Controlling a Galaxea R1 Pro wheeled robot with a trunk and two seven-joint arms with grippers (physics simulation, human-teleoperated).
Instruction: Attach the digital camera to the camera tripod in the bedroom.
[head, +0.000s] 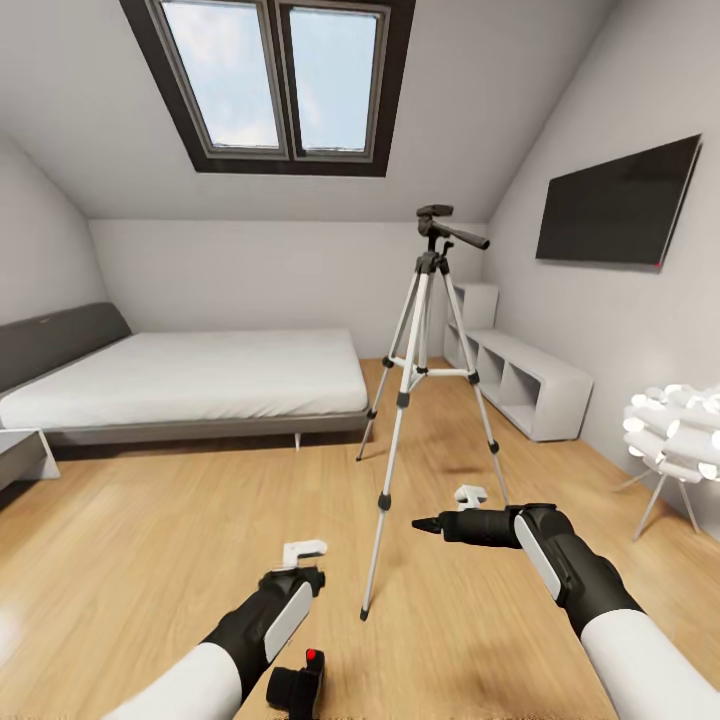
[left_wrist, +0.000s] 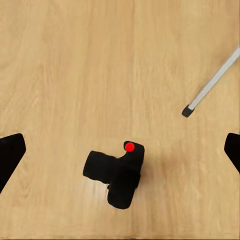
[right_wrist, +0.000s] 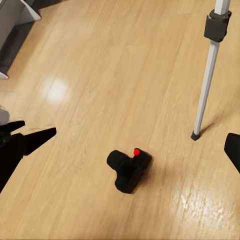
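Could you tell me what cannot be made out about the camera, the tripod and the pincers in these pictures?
- Head view: the digital camera is cut by the bottom edge.
- Left wrist view: the camera tripod shows just one leg tip; the rest is out of frame.
- Wrist views: the left pincer and right pincer fingertips are cropped at the edges.

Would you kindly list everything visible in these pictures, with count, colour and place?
digital camera: one, black with a red dot, on the wood floor below the left arm.
camera tripod: one, silver legs, black head, standing mid-room.
bed: one, white on a grey frame, left.
TV: one, black, right wall.
low shelf unit: one, white, below the TV.
ball lamp: one, white, far right.
skylights: two, dark-framed, sloped ceiling.
left hand: one, open, above the camera.
right hand: one, open, beside the tripod.
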